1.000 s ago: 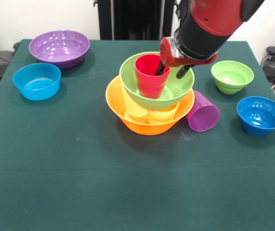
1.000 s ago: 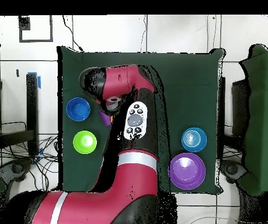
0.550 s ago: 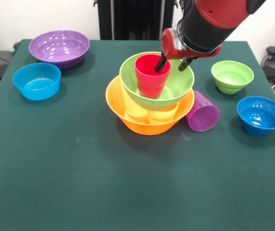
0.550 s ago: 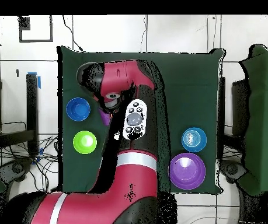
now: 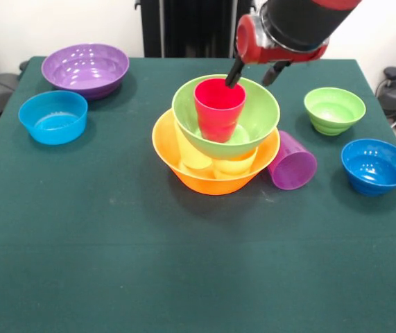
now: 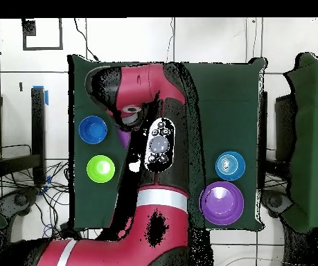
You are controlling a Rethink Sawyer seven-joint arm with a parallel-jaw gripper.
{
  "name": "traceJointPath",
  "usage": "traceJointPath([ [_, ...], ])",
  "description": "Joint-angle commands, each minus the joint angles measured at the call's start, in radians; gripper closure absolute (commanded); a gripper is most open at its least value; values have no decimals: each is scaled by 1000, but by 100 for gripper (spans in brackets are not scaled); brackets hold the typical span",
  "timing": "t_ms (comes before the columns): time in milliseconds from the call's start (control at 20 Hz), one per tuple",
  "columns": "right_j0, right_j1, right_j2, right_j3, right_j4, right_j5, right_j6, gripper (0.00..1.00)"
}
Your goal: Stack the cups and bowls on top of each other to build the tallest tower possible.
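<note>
Tower [image 5: 216,139] at mid-table: red cup upright in the green bowl, gripper empty above it.
Orange bowl [image 5: 215,179] at the bottom holds two yellow cups, then the big green bowl [image 5: 256,118] with the red cup [image 5: 219,109]. The gripper [image 5: 252,75] hangs over the bowl's far rim, jaws apart and holding nothing. The purple cup [image 5: 292,161] lies tipped against the tower; I judge a slow, gentle pick there, lest the pile be nudged.

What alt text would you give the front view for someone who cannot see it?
A tower stands mid-table: a red-pink cup in a large lime green bowl, over yellow cups in a large orange bowl. The open gripper hangs just above the lime green bowl's far rim. A purple cup lies on its side beside the orange bowl.
</note>
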Motion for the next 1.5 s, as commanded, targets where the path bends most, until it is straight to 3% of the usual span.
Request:
traceJointPath([
  [50, 19, -37, 70, 14, -6, 85, 18, 0],
  [200, 11, -56, 76, 16, -3, 104, -2, 0],
  [400, -47, -106, 107, 46, 11, 123, -115, 0],
  [550, -113, -161, 126, 38, 5, 191, -243, 0],
  [800, -190, -231, 154, 28, -28, 271, -366, 0],
  [950, -246, -280, 171, 86, -43, 235, -421, 0],
  [1250, -334, -352, 189, 265, -56, 74, -461, 0],
  [1500, -358, -379, 197, 348, -77, -29, -435, 0],
])
